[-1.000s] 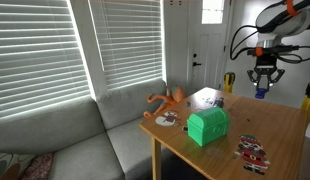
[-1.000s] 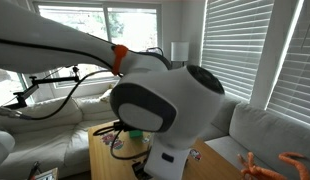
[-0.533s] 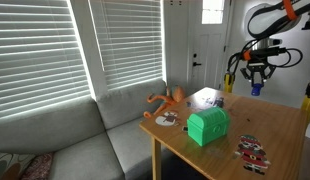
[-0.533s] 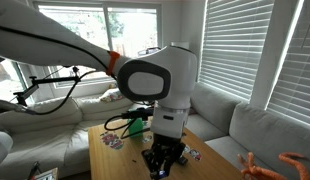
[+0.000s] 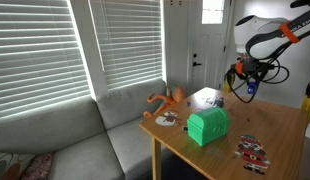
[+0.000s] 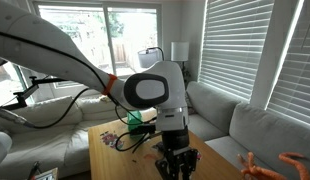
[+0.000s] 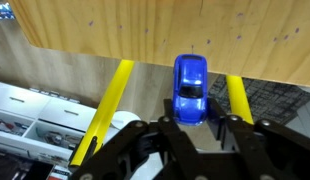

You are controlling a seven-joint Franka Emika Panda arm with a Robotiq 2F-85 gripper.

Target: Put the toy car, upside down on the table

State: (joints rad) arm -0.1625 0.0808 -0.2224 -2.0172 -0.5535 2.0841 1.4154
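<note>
My gripper (image 7: pixel 195 118) is shut on a small blue toy car (image 7: pixel 190 85), held between the two dark fingers (image 7: pixel 171 112) with its roof and windscreen facing the wrist camera. The car hangs above the far edge of the light-brown wooden table (image 7: pixel 145 30). In both exterior views the gripper (image 5: pixel 244 84) (image 6: pixel 178 163) is held well above the table (image 5: pixel 275 125) (image 6: pixel 103 152), near its far side. The car shows as a blue spot (image 5: pixel 250 89) in an exterior view.
On the table stand a green toy treasure chest (image 5: pixel 208 126), an orange octopus toy (image 5: pixel 167 100), a shiny white object (image 5: pixel 205 98) and flat figures (image 5: pixel 253 150). A grey sofa (image 5: pixel 65 140) lies beside the table. Yellow bars (image 7: pixel 107 100) and white drawers (image 7: pixel 25 115) lie below the table edge.
The arm has swung toward the table's middle with the blue car still held. The wrist has turned, so the big arm body fills less of the close exterior view.
</note>
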